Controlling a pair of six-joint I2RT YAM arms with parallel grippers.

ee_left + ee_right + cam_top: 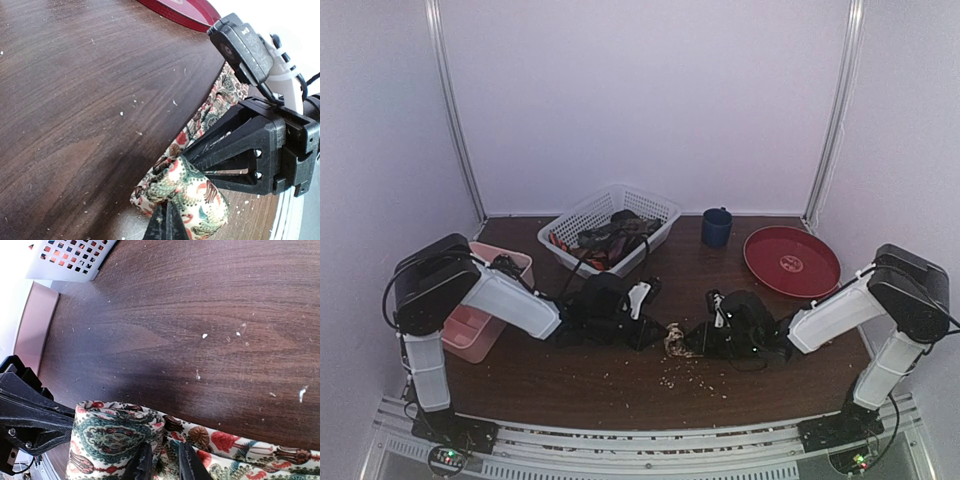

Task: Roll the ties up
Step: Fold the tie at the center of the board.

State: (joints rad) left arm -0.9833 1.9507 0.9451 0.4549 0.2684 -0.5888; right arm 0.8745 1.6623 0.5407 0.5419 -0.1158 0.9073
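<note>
Two robot arms reached inward and met low over the middle of a dark wood-grain surface point(580, 385), near its front edge. Between them was the patterned tie point(192, 197), resting on the surface and gripped from both sides.

The left tool point(165, 225) had its fingers pressed together on the wound end of the cloth. The right tool point(165, 465) had its fingers only narrowly parted, with a fold of the same tie pinched between them. Holding it in two places probably let one side anchor the coil while the other guided the loose length, so the soft fabric would not spring open.

The tie was cream with a dense pattern of green leaves and red flowers. One end was bunched into a loose, plump coil. The rest ran away as a flat strip behind the right tool, so the roll looked only partly made.

Pale crumbs point(695, 372) dotted the wood nearby. Farther back stood a white lattice basket point(655, 240) holding other ties point(615, 232), dark and red. A pink tray point(470, 335) was at the left, and a blue cup point(716, 227) and a red plate point(810, 285) were at the right, all well away from the work.
</note>
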